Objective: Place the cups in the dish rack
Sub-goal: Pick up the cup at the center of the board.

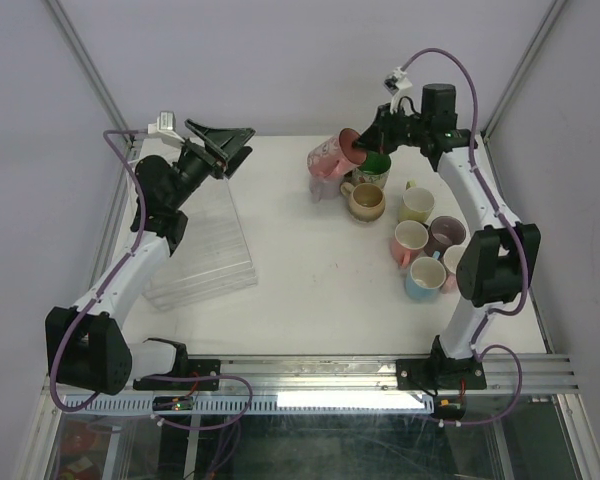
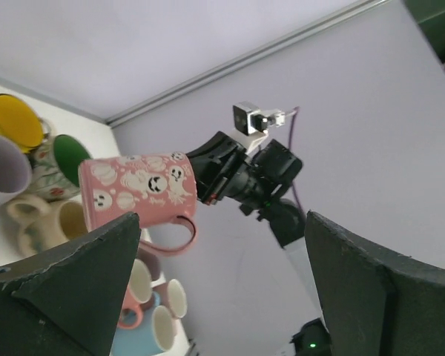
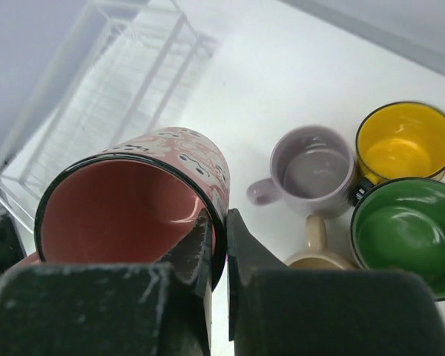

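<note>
Right pincer (image 3: 219, 222) clamps raised pink mug (image 3: 126, 200) by its rim; left pincer (image 1: 223, 140) gapes.

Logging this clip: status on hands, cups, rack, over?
Right hand shut on pink mug rim, mug aloft on its side. Left hand open, empty, near dish rack. Rack empty; nothing seen between it and mug.

Dish rack (image 1: 205, 250) left, cups (image 1: 412, 240) right, one cup (image 1: 328, 158) above
</note>
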`<state>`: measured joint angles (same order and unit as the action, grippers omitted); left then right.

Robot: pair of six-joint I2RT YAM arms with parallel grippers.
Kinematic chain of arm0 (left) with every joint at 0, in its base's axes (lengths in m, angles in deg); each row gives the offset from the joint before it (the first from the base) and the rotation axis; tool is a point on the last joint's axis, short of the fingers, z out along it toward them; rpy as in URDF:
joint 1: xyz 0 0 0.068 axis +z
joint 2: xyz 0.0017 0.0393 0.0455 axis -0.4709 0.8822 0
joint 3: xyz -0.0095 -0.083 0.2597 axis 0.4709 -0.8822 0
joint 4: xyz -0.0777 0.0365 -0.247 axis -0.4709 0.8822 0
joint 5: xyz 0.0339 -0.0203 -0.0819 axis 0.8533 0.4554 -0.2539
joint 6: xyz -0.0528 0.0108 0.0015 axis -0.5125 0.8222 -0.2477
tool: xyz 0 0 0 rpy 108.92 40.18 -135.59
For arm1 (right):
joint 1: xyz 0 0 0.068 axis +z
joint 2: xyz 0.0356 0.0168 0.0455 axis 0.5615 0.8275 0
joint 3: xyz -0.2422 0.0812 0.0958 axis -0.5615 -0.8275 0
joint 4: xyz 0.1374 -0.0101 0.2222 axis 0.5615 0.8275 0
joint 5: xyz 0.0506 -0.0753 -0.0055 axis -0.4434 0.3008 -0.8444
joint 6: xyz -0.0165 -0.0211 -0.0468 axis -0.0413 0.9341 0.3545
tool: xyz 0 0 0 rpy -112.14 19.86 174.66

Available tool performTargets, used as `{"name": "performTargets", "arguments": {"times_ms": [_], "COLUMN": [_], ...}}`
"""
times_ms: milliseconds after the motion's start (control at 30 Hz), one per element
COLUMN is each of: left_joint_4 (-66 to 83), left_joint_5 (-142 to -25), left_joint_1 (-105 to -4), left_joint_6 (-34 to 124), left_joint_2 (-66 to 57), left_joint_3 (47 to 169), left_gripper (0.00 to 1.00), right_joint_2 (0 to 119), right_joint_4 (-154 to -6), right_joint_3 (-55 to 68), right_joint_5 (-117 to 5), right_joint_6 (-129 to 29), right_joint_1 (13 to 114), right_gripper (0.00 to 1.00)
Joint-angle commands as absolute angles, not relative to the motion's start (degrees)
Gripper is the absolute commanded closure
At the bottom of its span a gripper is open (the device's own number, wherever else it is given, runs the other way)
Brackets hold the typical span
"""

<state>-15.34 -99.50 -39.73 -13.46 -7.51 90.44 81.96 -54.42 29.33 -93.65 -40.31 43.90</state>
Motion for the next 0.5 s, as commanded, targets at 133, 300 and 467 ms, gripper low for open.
{"name": "performTargets", "arguments": {"times_ms": [133,300,467], "left_joint_4": [-29.46,-34.68,-39.78], "left_joint_5": [-101.61,-100.67,-98.57], "left_joint_1": [-42.91,-46.25,-49.87], "left_joint_6": [-24.62,-29.14,-33.64], "left_joint_2": [-4.62,-1.49,1.53], "left_joint_3": [93.54,94.53,96.12], "left_gripper": [0.08,0.08,0.07], "right_joint_2": [74.1,74.0,74.47], "right_joint_4": [-85.62,-97.64,-109.21], "right_joint_3": [29.78,30.18,29.96], "right_joint_5": [-100.64,-100.28,-100.32], "right_joint_6": [-64.6,-74.37,-76.54], "right_joint_1": [39.37,37.01,35.92], "right_gripper": [1.0,1.0,1.0]}}
